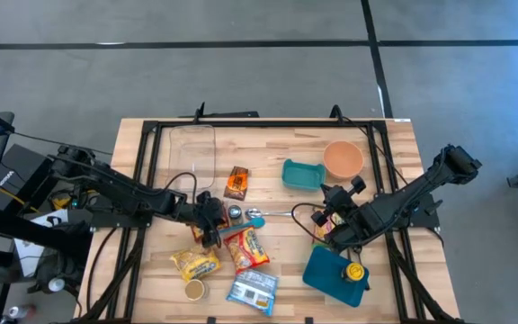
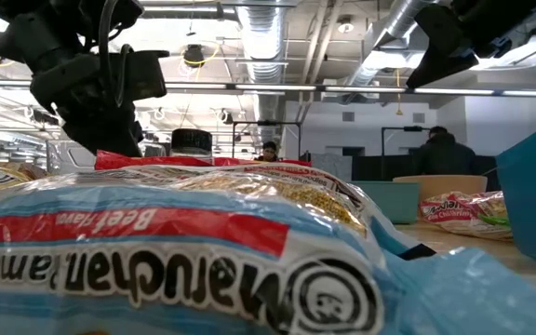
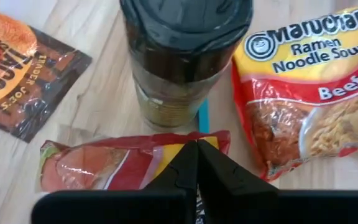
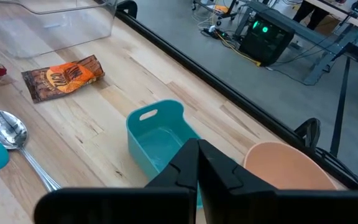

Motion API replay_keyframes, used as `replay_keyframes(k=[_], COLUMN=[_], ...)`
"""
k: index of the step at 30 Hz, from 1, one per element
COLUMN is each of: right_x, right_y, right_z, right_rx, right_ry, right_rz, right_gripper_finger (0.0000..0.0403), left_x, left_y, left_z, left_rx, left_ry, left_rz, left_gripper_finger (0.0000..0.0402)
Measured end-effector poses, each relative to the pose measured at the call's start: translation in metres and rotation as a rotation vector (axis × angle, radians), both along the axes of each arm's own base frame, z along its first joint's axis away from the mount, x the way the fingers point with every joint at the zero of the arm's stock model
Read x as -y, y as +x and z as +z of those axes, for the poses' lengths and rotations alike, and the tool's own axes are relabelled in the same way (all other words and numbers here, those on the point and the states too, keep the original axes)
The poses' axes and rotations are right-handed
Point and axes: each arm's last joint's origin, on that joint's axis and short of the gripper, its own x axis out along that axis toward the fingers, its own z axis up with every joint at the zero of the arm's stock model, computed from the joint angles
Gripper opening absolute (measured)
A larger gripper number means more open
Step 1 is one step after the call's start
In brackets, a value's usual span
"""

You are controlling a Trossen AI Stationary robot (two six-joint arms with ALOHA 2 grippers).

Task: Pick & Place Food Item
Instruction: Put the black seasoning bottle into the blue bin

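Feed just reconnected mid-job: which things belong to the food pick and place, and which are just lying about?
Job:
left hand, shut
red snack packet at its fingertips
beef ramen packs
taco seasoning packet
clear bin

Lying about:
spoon
teal container
peach bowl
dark-lidded jar

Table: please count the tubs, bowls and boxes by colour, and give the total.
Teal: 2, small tub and large tub
Peach: 1, bowl
Clear: 1, box
Total: 4
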Motion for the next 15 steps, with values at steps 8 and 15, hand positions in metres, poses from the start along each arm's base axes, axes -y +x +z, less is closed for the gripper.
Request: replay_keyframes(k=[8, 15], right_x=[0.0, 0.0], right_y=[0.0, 0.0], right_z=[0.0, 0.0], right_rx=[0.0, 0.003], right_ry=[0.0, 0.003], right_rz=[0.0, 0.0], right_gripper_finger=[0.0, 0.0], left_x=[-0.001, -0.003], left_y=[-0.003, -0.005], left_z=[0.002, 0.011], left_rx=[-0.011, 0.032], left_ry=[0.01, 0.031], left_rz=[-0.004, -0.007], left_gripper_finger=[0.0, 0.0004])
